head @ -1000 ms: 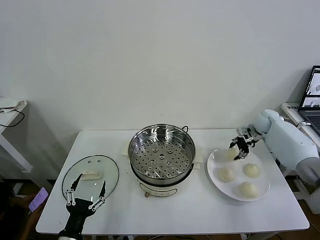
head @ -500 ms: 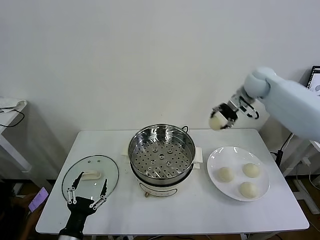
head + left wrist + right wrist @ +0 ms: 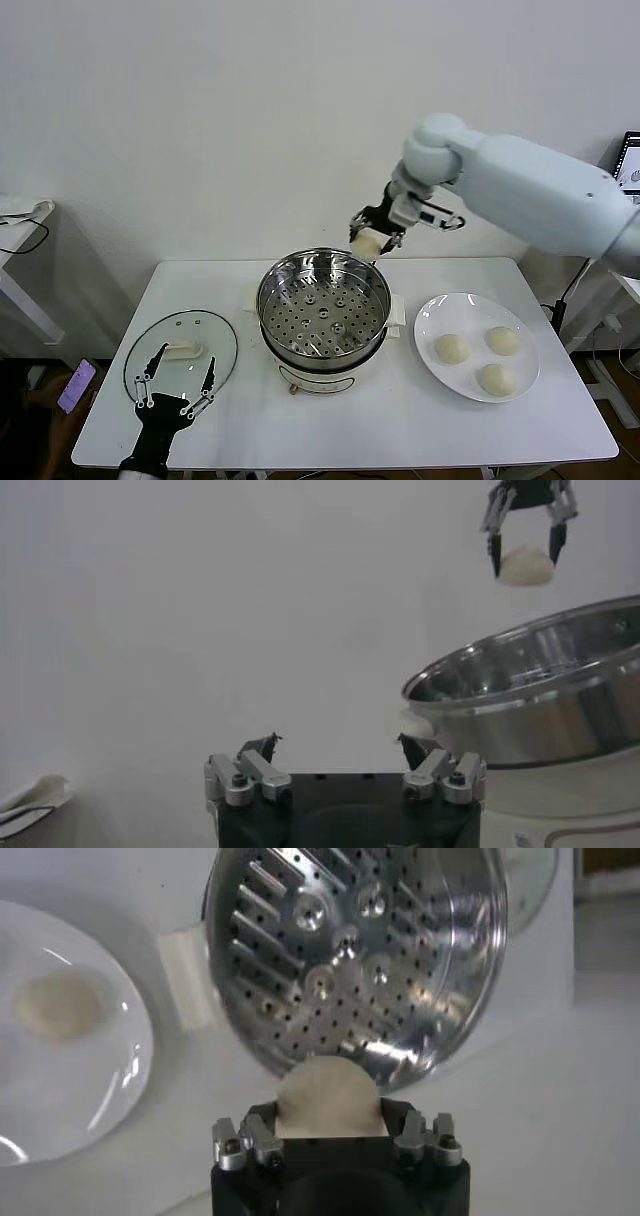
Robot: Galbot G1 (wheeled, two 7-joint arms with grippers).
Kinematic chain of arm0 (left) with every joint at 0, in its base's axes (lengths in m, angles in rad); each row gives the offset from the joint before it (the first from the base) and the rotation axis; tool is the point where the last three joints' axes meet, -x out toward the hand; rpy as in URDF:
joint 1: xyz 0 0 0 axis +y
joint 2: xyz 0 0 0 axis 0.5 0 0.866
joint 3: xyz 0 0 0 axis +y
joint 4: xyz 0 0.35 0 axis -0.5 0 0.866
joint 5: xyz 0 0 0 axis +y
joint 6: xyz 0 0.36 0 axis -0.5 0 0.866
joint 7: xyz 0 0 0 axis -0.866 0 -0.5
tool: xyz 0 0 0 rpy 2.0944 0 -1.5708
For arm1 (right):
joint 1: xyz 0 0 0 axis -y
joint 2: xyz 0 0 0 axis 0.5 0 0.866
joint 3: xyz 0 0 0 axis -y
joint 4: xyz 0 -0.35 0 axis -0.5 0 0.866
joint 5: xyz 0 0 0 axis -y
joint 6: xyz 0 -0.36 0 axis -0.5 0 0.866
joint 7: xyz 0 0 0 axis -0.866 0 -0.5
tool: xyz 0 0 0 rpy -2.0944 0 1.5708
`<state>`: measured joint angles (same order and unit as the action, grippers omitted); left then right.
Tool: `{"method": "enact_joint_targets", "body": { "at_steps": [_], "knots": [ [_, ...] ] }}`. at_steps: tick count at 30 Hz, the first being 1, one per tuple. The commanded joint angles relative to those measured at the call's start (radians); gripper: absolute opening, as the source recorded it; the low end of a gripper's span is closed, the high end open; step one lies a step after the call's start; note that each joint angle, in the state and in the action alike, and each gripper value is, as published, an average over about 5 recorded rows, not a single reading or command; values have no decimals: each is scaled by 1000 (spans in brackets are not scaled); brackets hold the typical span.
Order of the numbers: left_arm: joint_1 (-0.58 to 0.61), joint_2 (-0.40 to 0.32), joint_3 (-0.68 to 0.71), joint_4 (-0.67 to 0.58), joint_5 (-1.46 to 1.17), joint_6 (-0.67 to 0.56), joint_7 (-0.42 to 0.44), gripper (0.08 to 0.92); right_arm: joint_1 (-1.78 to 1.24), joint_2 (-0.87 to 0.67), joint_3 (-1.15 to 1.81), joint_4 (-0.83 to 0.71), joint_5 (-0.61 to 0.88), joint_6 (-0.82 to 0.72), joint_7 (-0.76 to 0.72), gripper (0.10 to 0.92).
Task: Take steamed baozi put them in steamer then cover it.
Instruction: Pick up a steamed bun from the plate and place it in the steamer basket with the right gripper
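My right gripper (image 3: 370, 236) is shut on one cream-white baozi (image 3: 368, 243) and holds it in the air just above the far right rim of the steamer (image 3: 323, 308). In the right wrist view that baozi (image 3: 328, 1098) sits between the jaws with the steamer's perforated tray (image 3: 355, 948) beyond it. The tray holds nothing. Three more baozi (image 3: 452, 348) lie on the white plate (image 3: 430, 320) to the right. The glass cover (image 3: 180, 350) lies flat on the table at the left. My left gripper (image 3: 172, 385) hovers open near the cover's front edge, holding nothing.
The table's front edge (image 3: 350, 462) runs under my left gripper's wrist. A side table with a black cable (image 3: 25, 230) stands at the far left. A laptop (image 3: 630, 170) shows at the right edge. The white wall stands close behind the steamer.
My right gripper lifted a baozi off the plate and carried it up and left to the steamer's far rim. Three baozi stay on the plate. The left arm has not moved.
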<state>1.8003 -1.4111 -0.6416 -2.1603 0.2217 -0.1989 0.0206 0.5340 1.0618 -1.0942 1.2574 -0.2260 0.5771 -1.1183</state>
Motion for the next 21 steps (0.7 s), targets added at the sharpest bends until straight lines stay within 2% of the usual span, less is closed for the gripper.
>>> {"method": "enact_joint_targets", "body": {
  "at_steps": [1,15,21],
  "knots": [
    [0,1,-2,1,-1,-1,0,823,-65,114,-26,-49,-93,50,22,704],
    [-3,1,-9,14,-7,-8,0,823,-183,263,32,-244,-221,112,36,706],
    [-6,1,-10,20,-11,-10,0,823,-188,294,31,-280,-224,119,34,748]
  ]
}}
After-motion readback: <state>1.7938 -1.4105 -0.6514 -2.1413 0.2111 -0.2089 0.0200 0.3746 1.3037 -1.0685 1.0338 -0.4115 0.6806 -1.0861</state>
